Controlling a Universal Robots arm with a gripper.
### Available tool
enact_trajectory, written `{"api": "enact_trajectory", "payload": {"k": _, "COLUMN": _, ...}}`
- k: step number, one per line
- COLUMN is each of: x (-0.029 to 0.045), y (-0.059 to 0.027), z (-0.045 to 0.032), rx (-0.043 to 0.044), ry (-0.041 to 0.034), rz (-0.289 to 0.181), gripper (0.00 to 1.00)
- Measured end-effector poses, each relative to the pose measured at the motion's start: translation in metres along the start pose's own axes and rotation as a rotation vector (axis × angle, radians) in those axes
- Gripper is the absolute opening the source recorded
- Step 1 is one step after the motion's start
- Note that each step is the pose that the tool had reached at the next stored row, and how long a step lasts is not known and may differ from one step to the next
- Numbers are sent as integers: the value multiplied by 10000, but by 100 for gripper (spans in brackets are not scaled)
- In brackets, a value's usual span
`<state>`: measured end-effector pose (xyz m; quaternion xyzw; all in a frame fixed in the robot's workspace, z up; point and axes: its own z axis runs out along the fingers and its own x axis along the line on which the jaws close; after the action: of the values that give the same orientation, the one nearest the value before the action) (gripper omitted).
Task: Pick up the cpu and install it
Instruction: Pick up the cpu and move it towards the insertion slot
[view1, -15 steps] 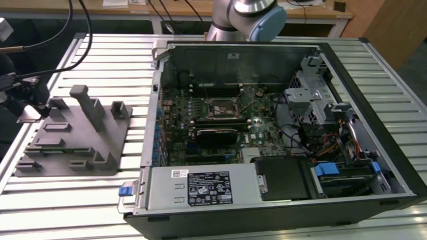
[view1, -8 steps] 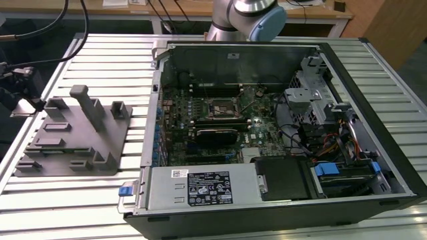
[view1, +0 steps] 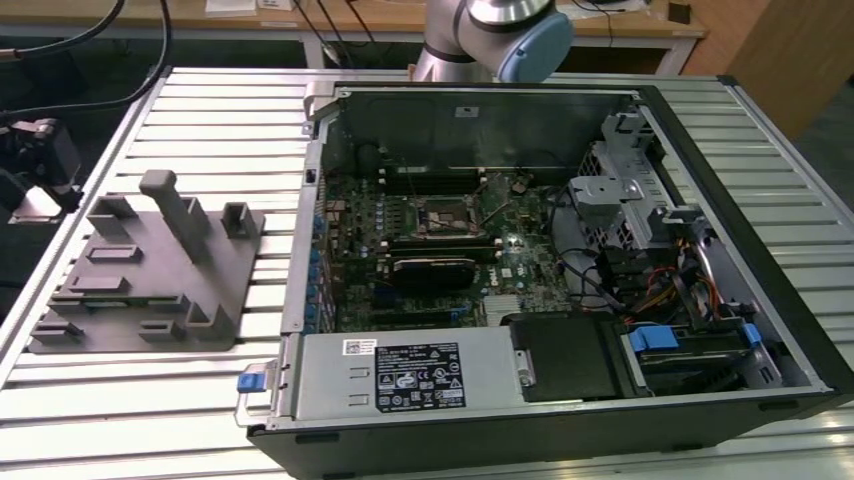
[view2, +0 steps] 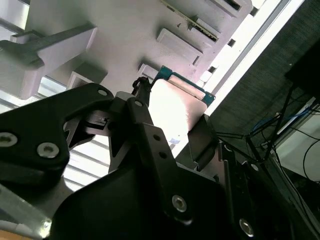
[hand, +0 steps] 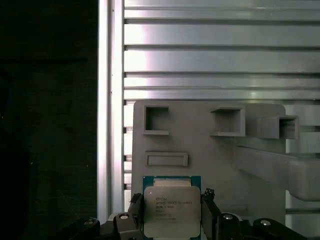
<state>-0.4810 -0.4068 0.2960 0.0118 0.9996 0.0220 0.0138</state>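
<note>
First wrist view: end effector (hand: 172, 208) clamped on cpu (hand: 172, 212) | exterior view: open computer case (view1: 767, 215) holds motherboard (view1: 350, 232)

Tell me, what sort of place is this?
Probably a robotics lab or workshop for computer assembly: an open computer case lies on a slatted metal table near a robot arm, and a gripper holds a computer chip.

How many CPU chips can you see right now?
1. The cpu is held in the gripper over the grey fixture in the first wrist view; the motherboard socket may hide another.
</note>
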Motion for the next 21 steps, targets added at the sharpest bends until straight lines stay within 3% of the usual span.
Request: {"api": "enact_trajectory", "payload": {"k": 21, "x": -11, "y": 18, "z": -416, "rx": 0, "ry": -1, "rz": 0, "gripper": 55}}
